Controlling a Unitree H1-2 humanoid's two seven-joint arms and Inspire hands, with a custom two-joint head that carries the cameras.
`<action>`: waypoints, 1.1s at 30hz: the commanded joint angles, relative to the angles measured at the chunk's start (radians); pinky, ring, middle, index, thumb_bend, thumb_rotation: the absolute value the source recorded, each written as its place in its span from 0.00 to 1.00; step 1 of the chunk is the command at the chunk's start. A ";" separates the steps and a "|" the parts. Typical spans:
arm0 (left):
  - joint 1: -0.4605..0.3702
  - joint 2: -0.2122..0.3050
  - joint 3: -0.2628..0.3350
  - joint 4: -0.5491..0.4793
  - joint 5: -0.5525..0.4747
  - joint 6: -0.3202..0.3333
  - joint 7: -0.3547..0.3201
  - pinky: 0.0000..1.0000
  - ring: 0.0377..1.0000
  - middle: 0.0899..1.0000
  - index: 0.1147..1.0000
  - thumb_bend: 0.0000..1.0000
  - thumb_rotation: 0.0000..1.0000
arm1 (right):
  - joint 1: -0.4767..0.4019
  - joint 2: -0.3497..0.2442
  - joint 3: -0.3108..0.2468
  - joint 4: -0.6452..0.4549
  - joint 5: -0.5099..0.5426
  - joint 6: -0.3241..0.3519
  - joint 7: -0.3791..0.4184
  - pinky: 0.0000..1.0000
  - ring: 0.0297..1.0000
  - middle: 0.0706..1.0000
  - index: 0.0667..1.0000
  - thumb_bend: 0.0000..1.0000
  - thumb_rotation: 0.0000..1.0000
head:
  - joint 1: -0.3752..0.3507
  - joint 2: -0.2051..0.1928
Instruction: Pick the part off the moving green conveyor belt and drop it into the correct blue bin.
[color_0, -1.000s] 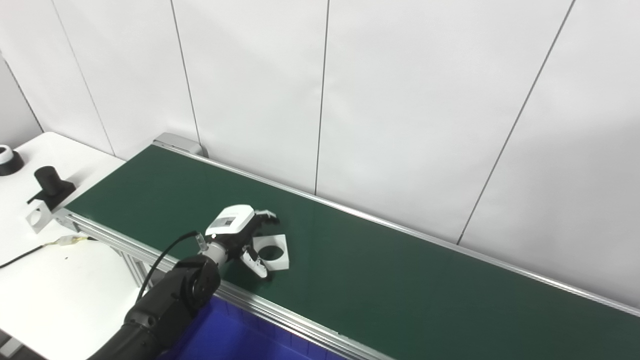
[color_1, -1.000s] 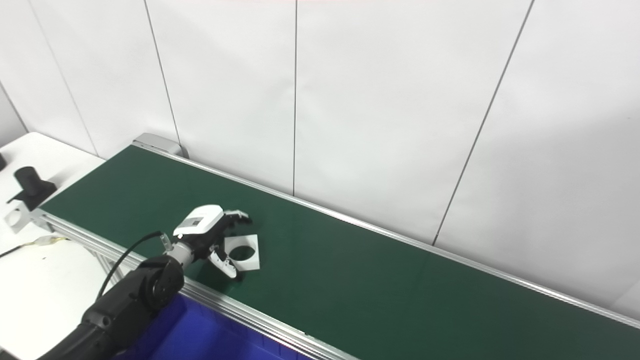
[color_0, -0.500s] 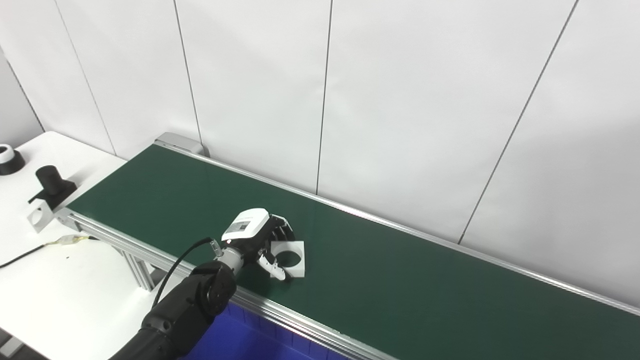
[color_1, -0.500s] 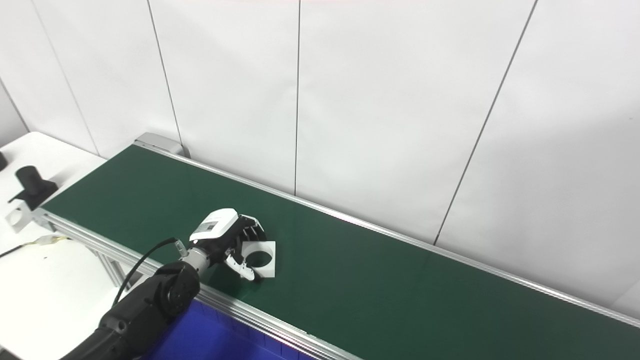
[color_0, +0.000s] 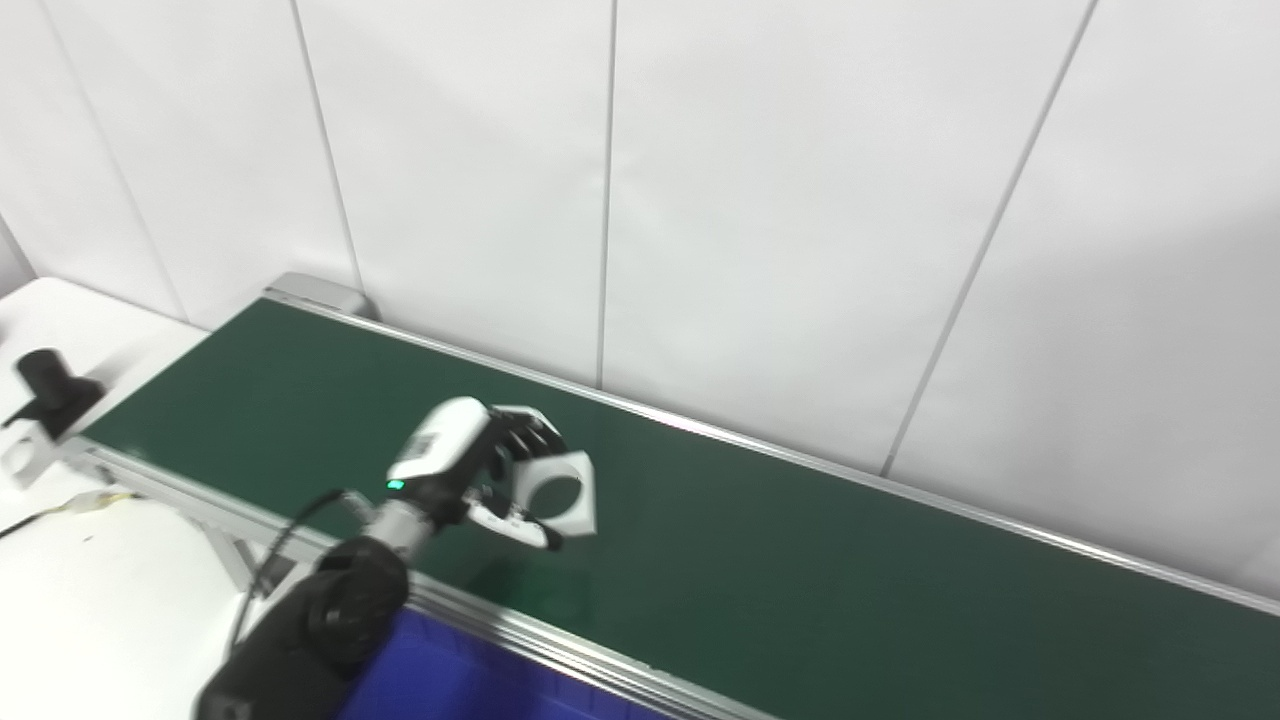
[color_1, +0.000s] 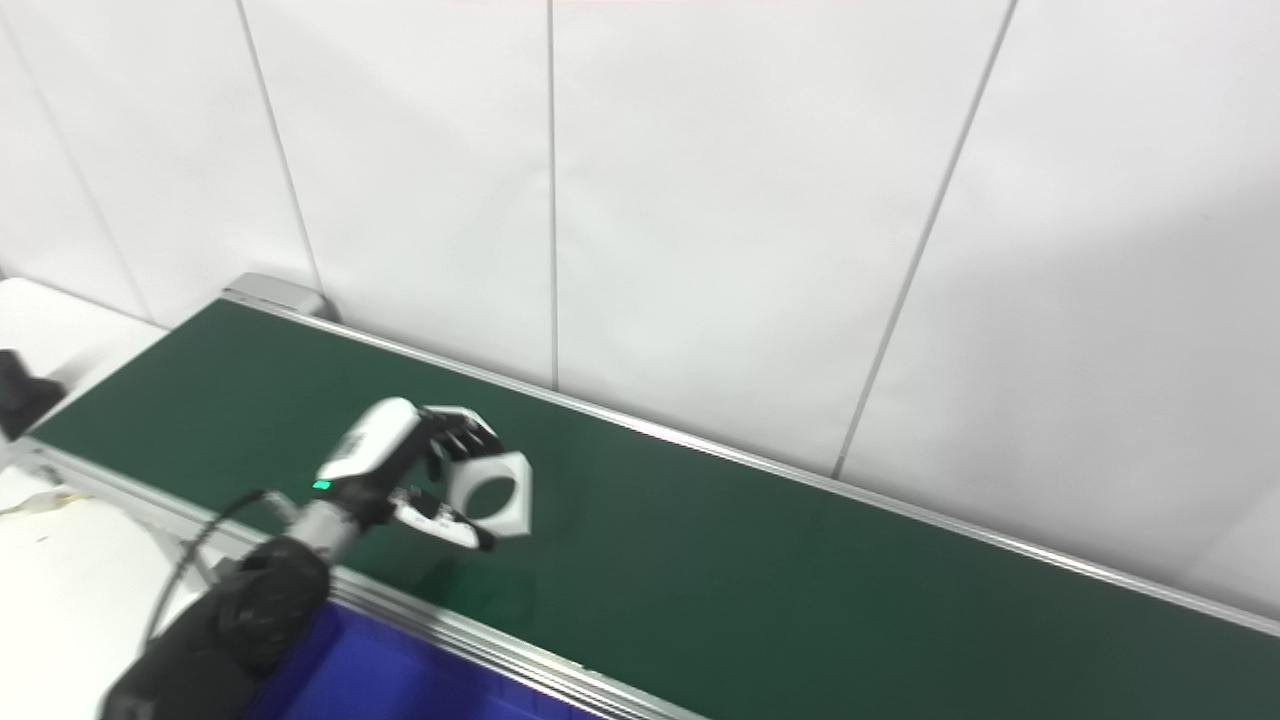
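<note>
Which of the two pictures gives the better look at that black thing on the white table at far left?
The left eye view: the black part shows whole on the white table. In the right eye view it is cut by the edge.

A lab or workshop test cell: green conveyor belt (color_0: 800, 570) (aluminium-framed), white panel wall (color_0: 780, 200), blue bin (color_0: 450, 680).

Black cylinder part (color_0: 45, 378) on white table (color_0: 100, 600).
</note>
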 joint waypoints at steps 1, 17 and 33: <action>0.001 0.014 0.022 -0.068 -0.033 -0.024 -0.010 0.39 0.43 0.39 0.48 0.51 0.00 | 0.007 0.007 0.007 -0.044 -0.002 -0.057 0.003 0.73 0.79 0.83 0.82 0.67 0.25 | -0.041 0.015; 0.113 0.005 0.040 -0.181 -0.154 -0.171 -0.089 0.34 0.39 0.40 0.47 0.51 0.00 | 0.038 0.103 0.004 -0.144 -0.122 -0.008 -0.003 0.69 0.76 0.78 0.80 0.80 0.31 | -0.279 0.175; 0.265 -0.017 -0.024 -0.161 -0.144 -0.272 -0.172 0.27 0.33 0.40 0.47 0.52 0.00 | 0.033 0.144 0.000 -0.193 -0.170 0.041 0.005 0.69 0.75 0.78 0.80 0.81 0.34 | -0.317 0.251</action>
